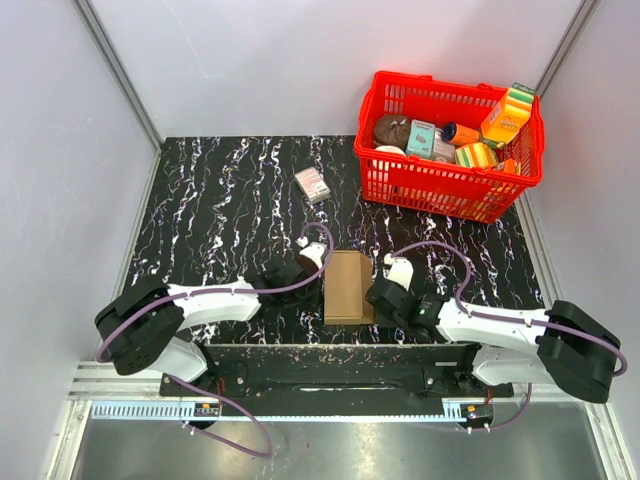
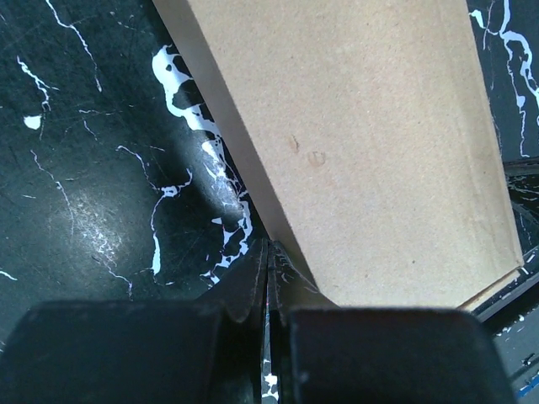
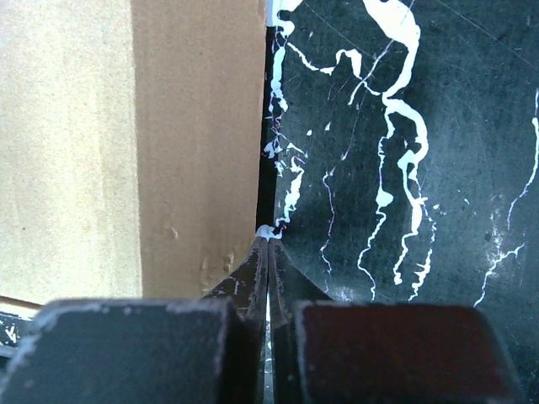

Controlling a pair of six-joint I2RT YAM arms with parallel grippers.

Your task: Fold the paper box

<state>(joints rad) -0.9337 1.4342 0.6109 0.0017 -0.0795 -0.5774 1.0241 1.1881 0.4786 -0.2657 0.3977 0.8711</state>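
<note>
Brown cardboard, plain, already looking like a slim carton: the paper box lies flat between the two pincers, just right of the left pincer and just left of the right pincer. Both have their fingers pressed together with nothing in them. The tips sit at the foot of the box's side wall on each side. I honestly can't tell from the wrist views if they touch the card or are just beside it.

Stuff I'd worry about from here:
- The card looks thin and the box hollow, so pointed tips pushing in from both sides could dent or cave a wall.
- If one pincer pushes harder, the box probably spins or skates on the black marbled tabletop, which looks slick.
- The box's end toward the arm bases seems to show a loose lip, so that flap may not be tucked. A shove could pop it wider.
- Tips this low might wedge under the edge and tip the box.
</note>
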